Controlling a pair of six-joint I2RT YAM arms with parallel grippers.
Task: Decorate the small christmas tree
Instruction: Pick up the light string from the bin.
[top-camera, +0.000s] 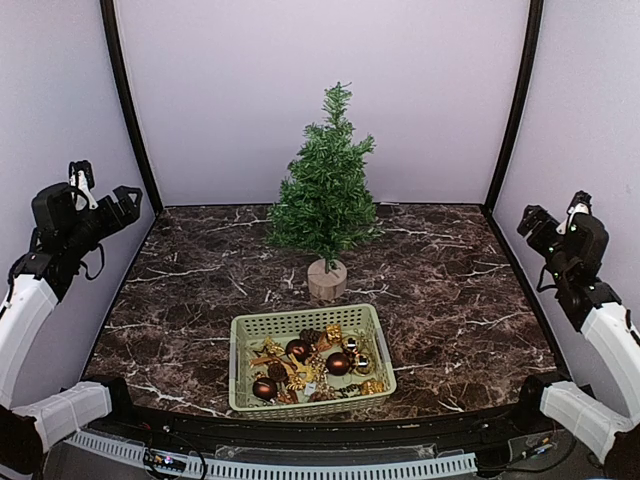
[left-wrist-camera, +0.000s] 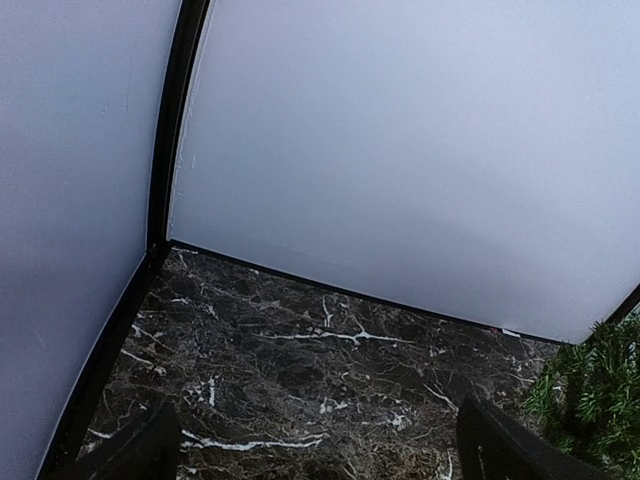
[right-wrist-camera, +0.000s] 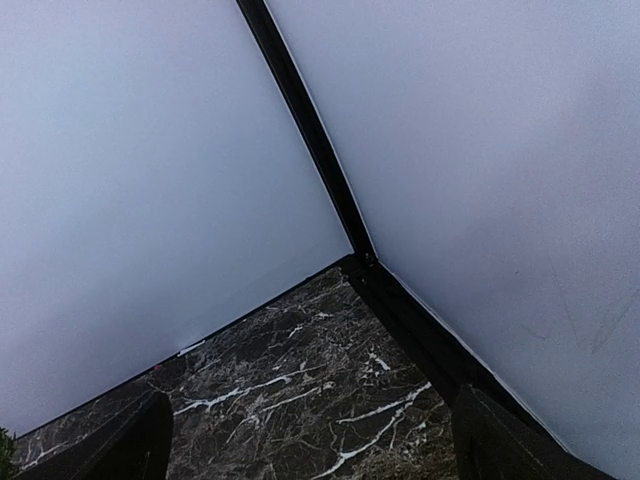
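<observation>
- The small christmas tree (top-camera: 325, 195) stands upright on its round wooden base (top-camera: 327, 280), at the middle of the dark marble table (top-camera: 200, 270) and towards the back wall
- A pale green basket (top-camera: 308, 322) sits just in front of the tree's base, apart from it, holding brown baubles (top-camera: 338, 363) and gold trinkets
- The left gripper (top-camera: 103, 190) hangs high at the left edge of the table, its jaws spread wide with nothing between them; its wrist camera sees bare marble and a tuft of the tree (left-wrist-camera: 595, 385) at the right
- The right gripper (top-camera: 553, 212) hangs raised at the right edge, jaws likewise spread and empty, facing the back right corner
- Both grippers are well apart from the tree and the basket
</observation>
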